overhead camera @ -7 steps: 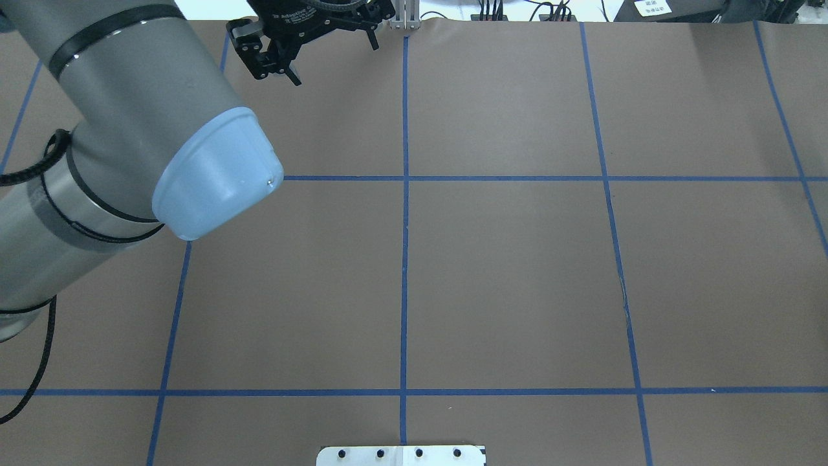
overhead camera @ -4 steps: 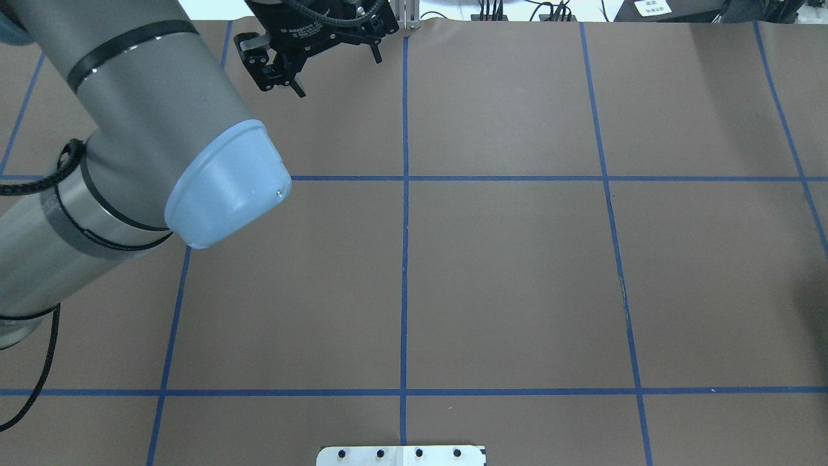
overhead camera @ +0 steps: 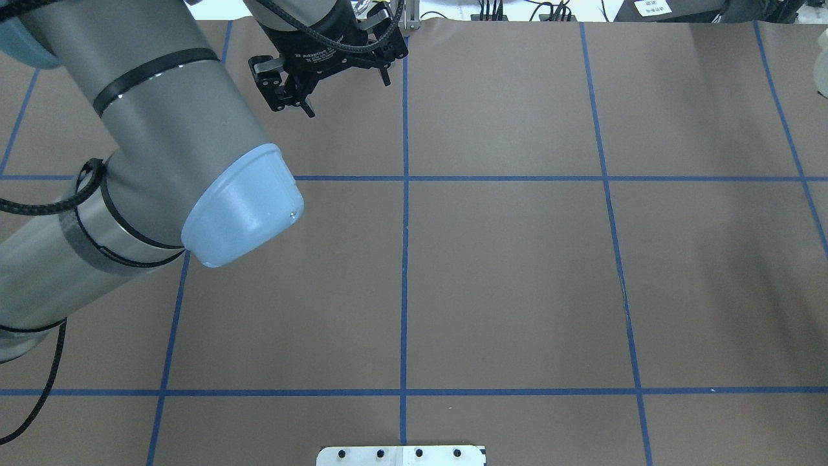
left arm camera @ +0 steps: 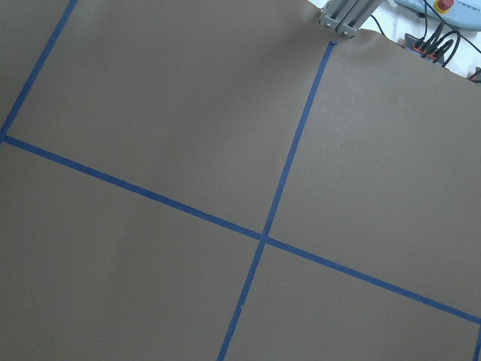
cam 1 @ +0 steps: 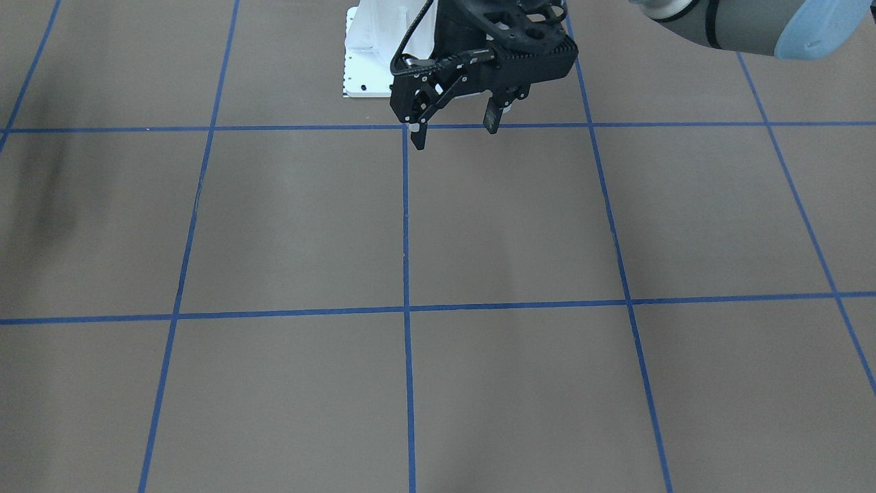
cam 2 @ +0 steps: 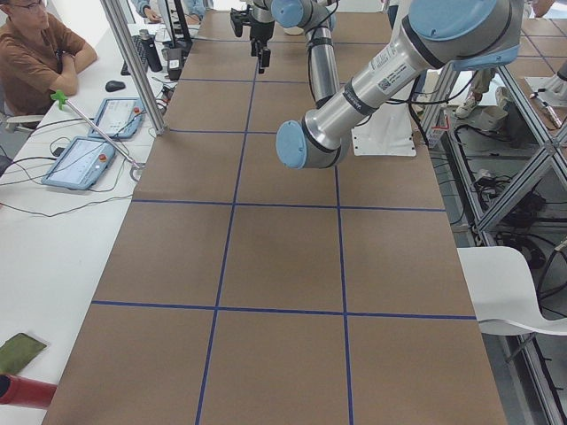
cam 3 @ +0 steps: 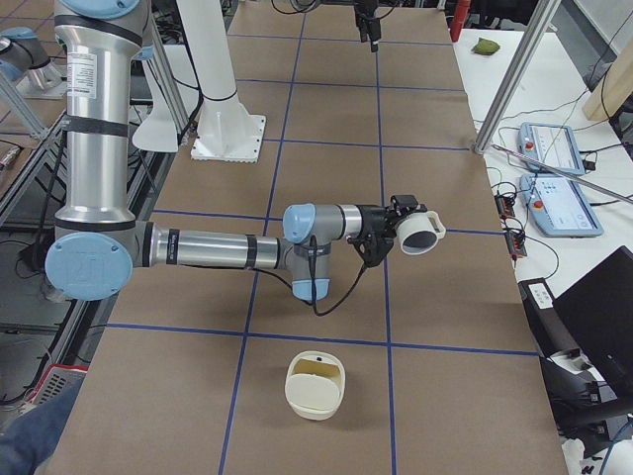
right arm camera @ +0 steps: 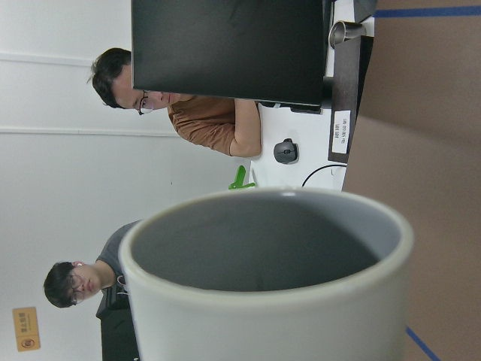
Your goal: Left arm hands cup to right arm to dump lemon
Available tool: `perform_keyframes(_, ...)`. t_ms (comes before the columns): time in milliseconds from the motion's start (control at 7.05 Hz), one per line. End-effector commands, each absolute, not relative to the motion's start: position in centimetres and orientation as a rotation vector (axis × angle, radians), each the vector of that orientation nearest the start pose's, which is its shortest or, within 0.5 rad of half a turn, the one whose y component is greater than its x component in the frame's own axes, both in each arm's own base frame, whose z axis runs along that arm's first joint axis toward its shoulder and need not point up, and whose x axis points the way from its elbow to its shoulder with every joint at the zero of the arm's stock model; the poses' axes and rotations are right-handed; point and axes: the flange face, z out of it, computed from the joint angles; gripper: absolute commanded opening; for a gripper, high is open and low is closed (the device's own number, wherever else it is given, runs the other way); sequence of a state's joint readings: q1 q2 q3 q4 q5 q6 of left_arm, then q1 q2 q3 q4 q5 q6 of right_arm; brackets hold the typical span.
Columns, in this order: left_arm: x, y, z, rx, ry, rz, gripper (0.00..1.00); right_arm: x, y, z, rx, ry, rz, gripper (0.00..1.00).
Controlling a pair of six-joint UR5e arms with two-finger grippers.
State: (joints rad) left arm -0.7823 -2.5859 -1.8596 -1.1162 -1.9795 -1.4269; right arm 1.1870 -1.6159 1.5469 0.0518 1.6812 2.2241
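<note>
The white cup (cam 3: 420,231) hangs in the air at the tip of my right arm, tipped on its side with its mouth turned outward. The right gripper (cam 3: 394,220) shows only in the exterior right view, closed on the cup and holding it. In the right wrist view the cup (right arm camera: 270,301) fills the frame and its grey inside looks empty. A cream container (cam 3: 315,386) sits on the table below, yellowish inside; I cannot tell whether that is the lemon. My left gripper (overhead camera: 346,94) (cam 1: 455,133) is open and empty above the table's far side.
The brown table sheet (overhead camera: 504,278) carries a blue tape grid. The robot's white base plate (overhead camera: 400,455) is at the near edge. Operators (cam 2: 35,53), tablets (cam 2: 80,164) and a metal post (cam 2: 133,62) line the far side. A white chair (cam 2: 509,292) stands by the robot.
My left arm has barely moved, its open gripper only slightly lower. A pale object has come in at the overhead view's right edge.
</note>
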Motion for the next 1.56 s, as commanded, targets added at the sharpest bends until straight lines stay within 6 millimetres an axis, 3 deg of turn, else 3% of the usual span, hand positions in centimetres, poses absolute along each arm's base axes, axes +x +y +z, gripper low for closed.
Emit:
perform_keyframes(0,36.7,-48.4,-0.4,0.018,0.925,-0.410,1.00,-13.6,-52.1,45.0,0.451,-1.607,1.250,0.00)
perform_keyframes(284,36.8,-48.3,-0.6,0.018,0.933,-0.413,1.00,-20.6,-51.3,42.9,0.675,-1.474,1.016,0.00)
perform_keyframes(426,36.9,-48.4,-0.5,0.015,0.929,-0.419,1.00,-23.7,-51.6,40.8,0.774,-1.394,0.925,0.00)
perform_keyframes(568,37.5,-49.0,-0.4,0.011,0.924,-0.424,1.00,-26.6,-50.4,39.6,0.890,-1.287,0.779,0.00)
perform_keyframes(993,38.2,-49.7,-0.1,0.011,0.928,-0.423,1.00,-36.5,-48.2,30.3,0.994,-1.124,0.626,0.00)
perform_keyframes(1135,38.3,-49.8,0.0,0.009,0.924,-0.425,1.00,-39.4,-47.1,28.4,1.019,-1.054,0.568,0.00)
perform_keyframes(1419,38.8,-50.2,0.1,0.004,0.914,-0.425,1.00,-43.1,-46.4,25.3,1.051,-0.931,0.454,0.00)
